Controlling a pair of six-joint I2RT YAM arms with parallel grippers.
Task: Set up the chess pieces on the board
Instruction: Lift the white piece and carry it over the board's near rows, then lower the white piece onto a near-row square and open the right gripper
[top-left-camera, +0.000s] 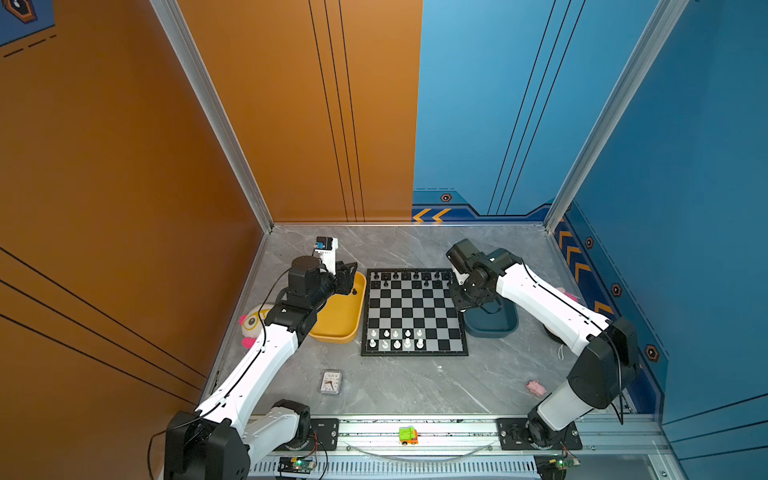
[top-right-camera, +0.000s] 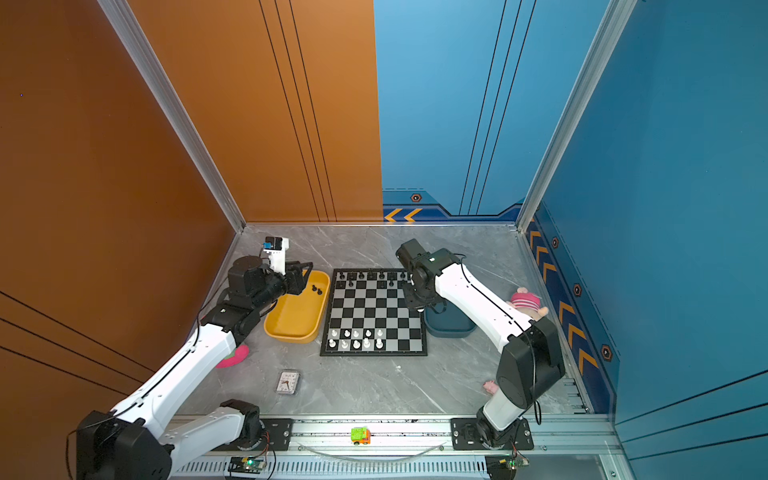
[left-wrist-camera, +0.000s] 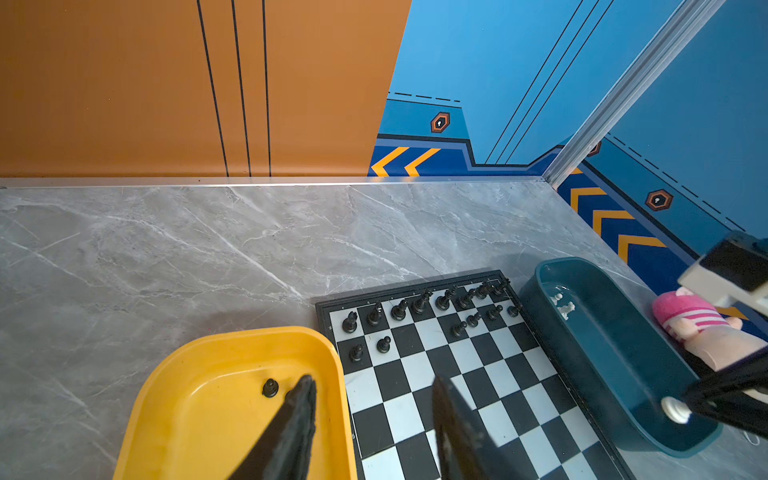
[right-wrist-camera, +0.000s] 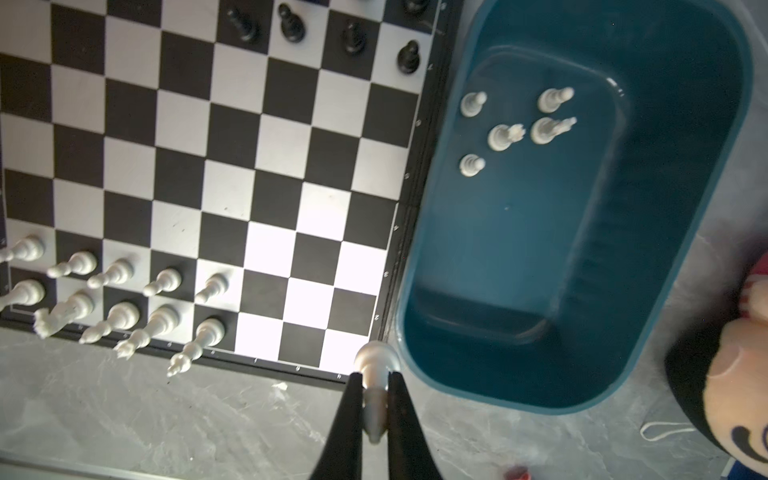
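surface: grey marble-look tabletop, orange walls left, blue walls right.
left edge: yellow-and-pink plush toy, mostly hidden under the left arm.
left gripper: fingers spread, nothing between them, above the inner rim of the yellow oblong plastic tray.
in that tray: one glossy black pawn stands clear; a second is mostly hidden behind a finger.
board: flat black-and-silver chessboard just beside it; black chess pieces along the two far rows, white chess pieces at the near left corner; middle rows open.
right gripper: clamped on a white plastic chess piece above the board's right edge; fingertips hard to make out in both top views.
right tray: dark teal oblong plastic tray beside the board; five white pieces inside, covered by the arm in both top views.
right edge: pink striped plush toy, cut off in the right wrist view.
front: open tabletop from board to rail, bar a small clock and a pink toy pig.
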